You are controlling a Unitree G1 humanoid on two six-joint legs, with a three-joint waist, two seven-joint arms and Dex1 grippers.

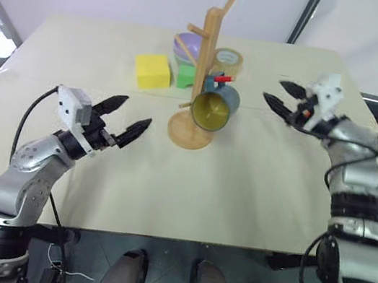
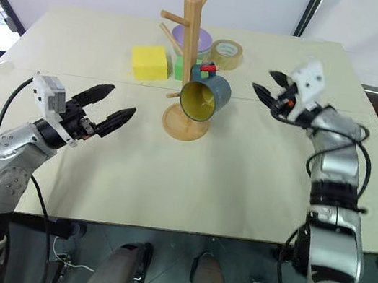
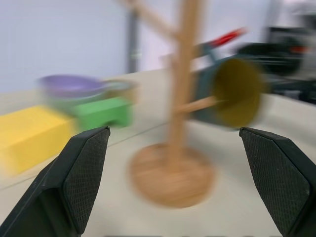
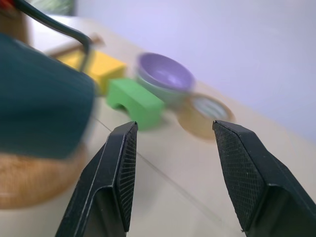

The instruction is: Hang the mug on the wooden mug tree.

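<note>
Left eye view: the mug [image 1: 215, 108] is seen hung on a low peg of the mug tree [image 1: 203, 71] — the task looks done. Left gripper [image 1: 121, 119] and right gripper [image 1: 279, 96], either side of the tree, are spread wide, empty.

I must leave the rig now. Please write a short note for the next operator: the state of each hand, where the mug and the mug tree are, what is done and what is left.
Left hand: open, empty, to the left of the wooden mug tree, not touching it.
Right hand: open, empty, to the right of the mug, apart from it.
The mug hangs on a lower peg of the tree, tilted, its yellow inside facing the robot.
Done: the mug is on the tree.
Left: only to confirm that it stays on the peg and to draw both arms back.
</note>
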